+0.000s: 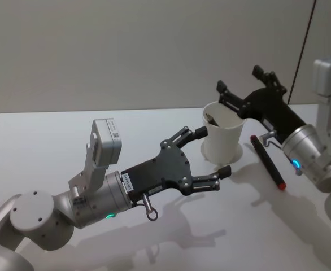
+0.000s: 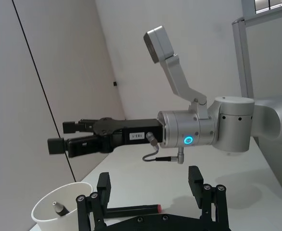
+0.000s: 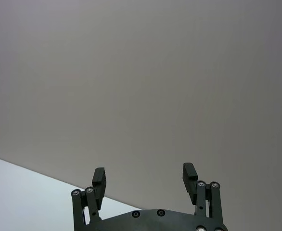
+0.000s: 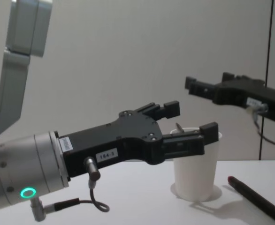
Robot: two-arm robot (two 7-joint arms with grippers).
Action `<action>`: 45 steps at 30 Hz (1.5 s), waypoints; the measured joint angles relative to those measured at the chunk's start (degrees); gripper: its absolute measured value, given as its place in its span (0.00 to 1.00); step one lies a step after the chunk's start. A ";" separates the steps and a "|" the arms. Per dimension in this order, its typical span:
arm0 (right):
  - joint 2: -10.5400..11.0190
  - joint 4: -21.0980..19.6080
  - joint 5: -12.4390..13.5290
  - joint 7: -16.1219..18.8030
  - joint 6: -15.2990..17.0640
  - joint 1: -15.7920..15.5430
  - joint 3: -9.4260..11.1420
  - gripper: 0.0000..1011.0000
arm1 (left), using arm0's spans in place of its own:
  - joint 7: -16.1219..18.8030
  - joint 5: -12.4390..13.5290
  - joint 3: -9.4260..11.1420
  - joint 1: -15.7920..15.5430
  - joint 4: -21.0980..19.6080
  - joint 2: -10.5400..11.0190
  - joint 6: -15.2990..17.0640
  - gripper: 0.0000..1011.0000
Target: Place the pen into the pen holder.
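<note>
Pen point(image 1: 267, 161) flat on the table point(image 1: 52, 147), just right of the pen holder point(image 1: 225, 141).
The left gripper point(image 1: 213, 151) has its 2 fingers spread wide, gripping nothing, just beside the holder's left wall (contact unclear). The right gripper point(image 1: 239, 79) hangs behind and above the rim, equally spread and empty.

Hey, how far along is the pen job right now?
Done: a pen tip already shows inside the pen holder. In hand: nothing; the left gripper is open beside it, the right gripper open, raised behind it. Left: the red-tipped pen lies on the table, not yet picked up.
</note>
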 joint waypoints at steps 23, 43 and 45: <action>2.59 -5.49 1.94 -2.93 0.95 -4.57 2.01 0.99 | 3.40 1.10 0.01 0.21 -0.59 -0.06 1.02 0.99; 5.71 -13.87 -0.49 -8.69 5.67 -15.11 4.51 0.99 | 18.71 6.45 0.19 1.32 -3.66 -0.36 5.86 0.99; 5.90 -14.34 -0.62 -9.00 5.92 -15.71 4.64 0.99 | 19.88 6.83 0.20 1.40 -3.89 -0.38 6.22 0.99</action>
